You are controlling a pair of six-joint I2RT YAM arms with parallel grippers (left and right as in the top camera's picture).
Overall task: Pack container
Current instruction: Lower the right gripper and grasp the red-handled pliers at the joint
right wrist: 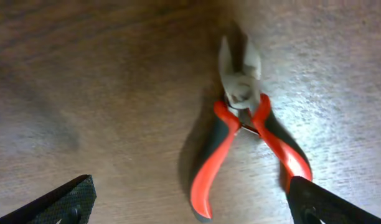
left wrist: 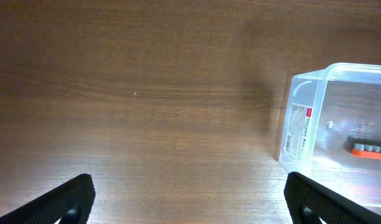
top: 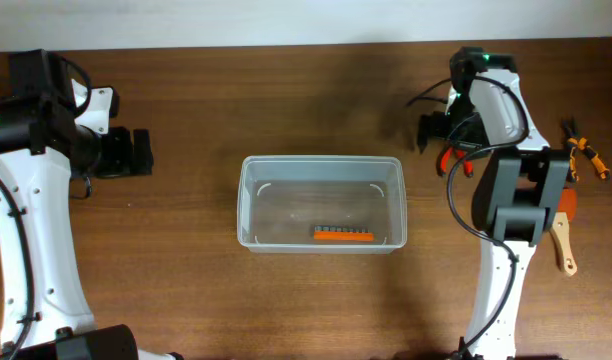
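Orange strip with small grey bits (top: 343, 235) lies inside container (top: 248, 205), by its near wall. Container sits mid-table, between both arms. Left gripper (left wrist: 190, 208) wide open, holds nothing, over bare wood, left of container, apart from it. Right gripper (right wrist: 190, 208) wide open too, low over red-handled pliers (right wrist: 241, 99) lying flat on table.

a dark brown wooden table (top: 286, 120) under bright light meets a white wall (top: 236, 20).
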